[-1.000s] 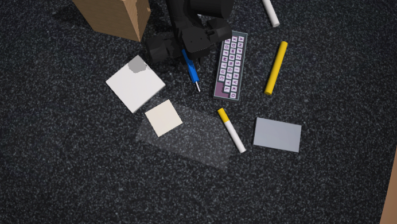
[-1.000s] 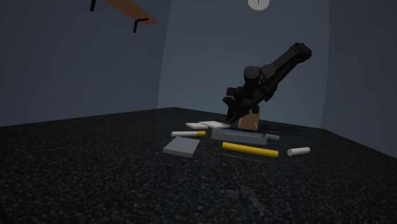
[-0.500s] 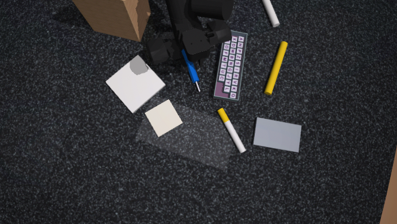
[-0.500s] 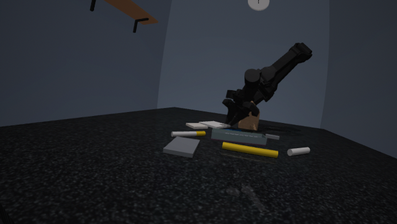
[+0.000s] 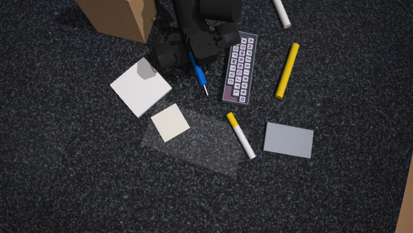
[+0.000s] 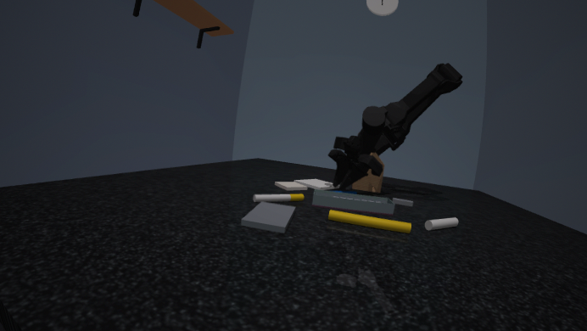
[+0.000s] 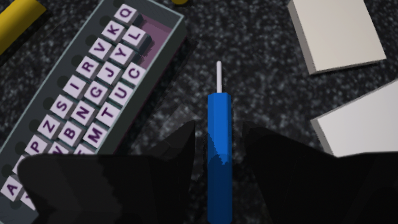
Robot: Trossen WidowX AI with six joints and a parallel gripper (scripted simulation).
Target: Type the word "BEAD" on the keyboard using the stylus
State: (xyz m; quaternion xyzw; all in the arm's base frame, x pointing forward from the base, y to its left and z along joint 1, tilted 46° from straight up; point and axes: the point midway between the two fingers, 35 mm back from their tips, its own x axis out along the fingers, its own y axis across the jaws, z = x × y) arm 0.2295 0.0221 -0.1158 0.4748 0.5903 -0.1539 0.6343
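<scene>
The hand (image 7: 218,126) hangs low over the bench (image 7: 265,55) with its fingers partly spread. They straddle the stylus (image 7: 220,107) without pinching it, and a dark gap shows on each side of the blue barrel. The hand therefore holds nothing.

The stylus lies directly under the hand and in line with it. The barrel runs back beneath the palm, and the thin white tip (image 7: 218,75) points forward, past the fingertips. It appears to lie flat on the bench, though the frames do not show that contact.

The step in hand looks like the pickup, with no typing begun. The next move calls for a short drop so the fingers reach the barrel's sides. They should then close squarely on the blue part, well back from the tip, firmly enough that the stylus will not slide when pushed onto a key. After that the hand would have to lift, tilt the tip downward and carry it sideways.

The keyboard (image 7: 159,35) lies just beside the hand, on the left of the wrist view. It runs at a clear slant to the stylus and is apart from it. The B key (image 7: 70,132) sits in the keyboard's near half, close to the left finger, so the first reach is short. The A key (image 7: 10,190) is partly hidden behind that finger.

Farther out, two pale pads (image 7: 340,30) (image 7: 360,125) lie on the other side of the hand. A yellow rod (image 7: 20,20) lies beyond the keyboard.
</scene>
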